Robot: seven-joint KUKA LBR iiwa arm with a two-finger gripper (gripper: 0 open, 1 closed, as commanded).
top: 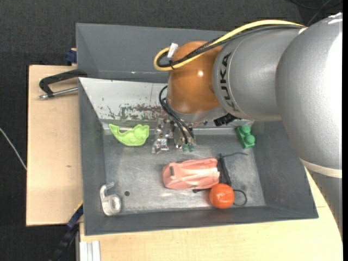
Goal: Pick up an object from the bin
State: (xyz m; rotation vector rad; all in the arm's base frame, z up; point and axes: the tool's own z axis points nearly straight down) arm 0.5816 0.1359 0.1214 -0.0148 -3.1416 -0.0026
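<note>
Seen from above: a grey metal bin with a handful of loose things on its floor.

Far to the pincer's left as viewed, and toward the front wall: a small silver metal clip, lying flat, well apart from everything else.

Nearer, just to the pincer's left and level with it, close under the back wall: a lime-green curved plastic piece, not touching the pincer.

Then the pincer itself, set low near the back wall, pointing down at bare floor between the lime piece and the things to its right. Impossible to tell how far open, or holding what, if anything.

Directly in front of the pincer and slightly to its right: a salmon-pink pouch, lying flat and lengthwise, near the tip but apart from it.

Touching the pouch's right end: a black cord, looping round toward the front.

Within that loop, farther front and right of the pincer: an orange-red ball, just beside the pouch's corner.

To the pincer's right, level with it, against the back wall: a small dark green plastic block.

Above the pincer: the wrist's orange cover, a yellow cable arching over it, and the thick grey arm reaching in from the right.
</note>
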